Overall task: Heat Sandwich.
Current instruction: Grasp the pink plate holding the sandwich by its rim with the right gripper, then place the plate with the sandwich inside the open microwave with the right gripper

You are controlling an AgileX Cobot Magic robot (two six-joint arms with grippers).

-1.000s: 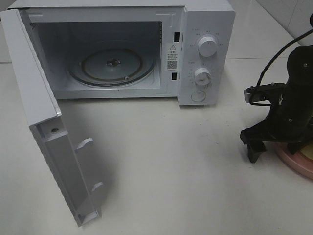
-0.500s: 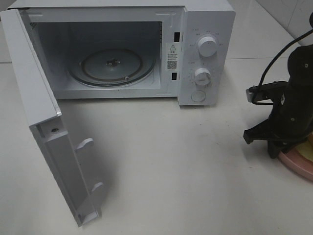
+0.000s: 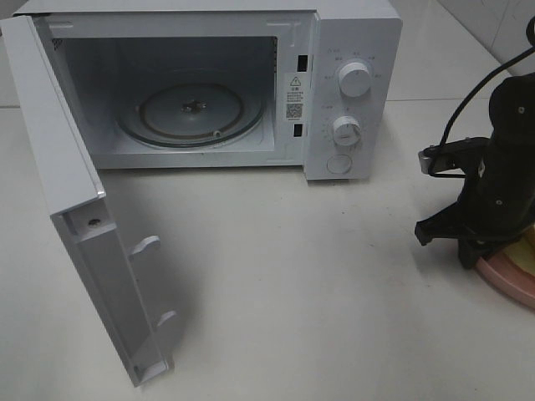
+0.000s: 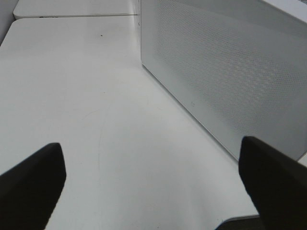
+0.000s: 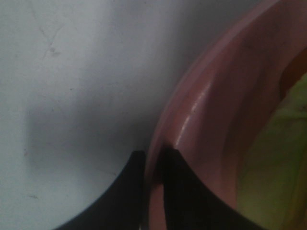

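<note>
Sandwich (image 5: 280, 163) on pink plate (image 5: 216, 115), right edge of surface (image 3: 292, 251): right claw (image 5: 152, 165) has just pinched the rim, ready for microwave (image 3: 351, 50) transfer; left claw (image 4: 151, 182) gapes, empty.

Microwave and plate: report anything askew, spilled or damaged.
Nothing stands out. The microwave has its door open and its glass tray seated level. The sandwich lies on the pink plate, whose rim the right jaws pinch; nothing has spilled.
</note>
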